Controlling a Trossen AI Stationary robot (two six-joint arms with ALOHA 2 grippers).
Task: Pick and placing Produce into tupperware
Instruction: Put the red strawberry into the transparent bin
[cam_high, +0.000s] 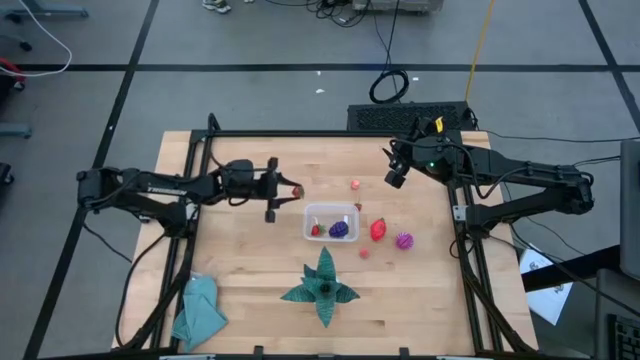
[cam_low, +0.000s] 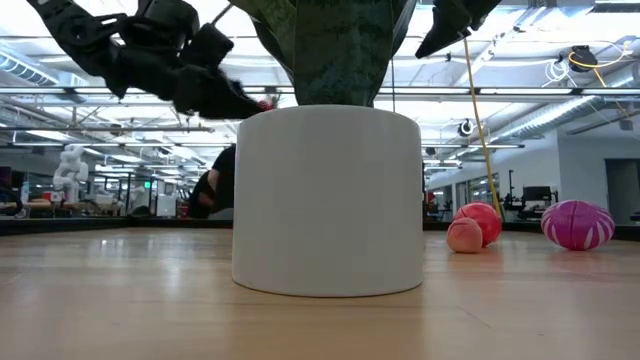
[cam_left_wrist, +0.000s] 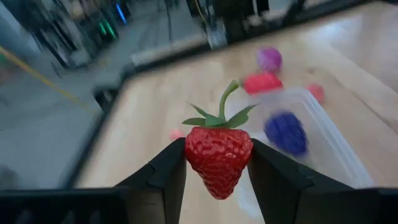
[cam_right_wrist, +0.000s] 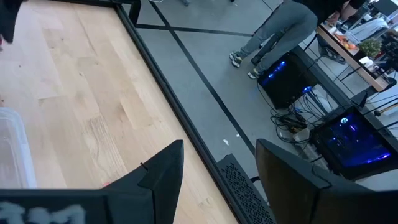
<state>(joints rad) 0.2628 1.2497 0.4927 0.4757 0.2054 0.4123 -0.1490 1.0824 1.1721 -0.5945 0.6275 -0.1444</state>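
My left gripper (cam_high: 293, 192) is shut on a red strawberry (cam_left_wrist: 218, 160) with a green cap, above the table just left of the tupperware (cam_high: 332, 222). The clear tupperware holds a red fruit (cam_high: 317, 230) and a purple grape-like fruit (cam_high: 340, 229). A red fruit (cam_high: 378, 229), a spiky magenta ball (cam_high: 404, 240) and two small pink fruits (cam_high: 356, 184) (cam_high: 364, 253) lie on the table around it. My right gripper (cam_right_wrist: 217, 168) is open and empty over the table's far right part (cam_high: 392, 168). My left gripper pinches the strawberry's two opposite sides (cam_left_wrist: 189, 155) between its two fingers. The fingers (cam_left_wrist: 165, 171) run level, pointing toward the table's right. The strawberry is lifted clear of the table, its green stalk (cam_left_wrist: 225, 99) up and its tip down.
A dark-green star-shaped leafy thing (cam_high: 322, 285) stands near the front edge; its white pot (cam_low: 328, 200) fills the middle of the low view. A teal cloth (cam_high: 198, 308) lies at the front left corner. A black frame (cam_high: 200, 150) borders the table.
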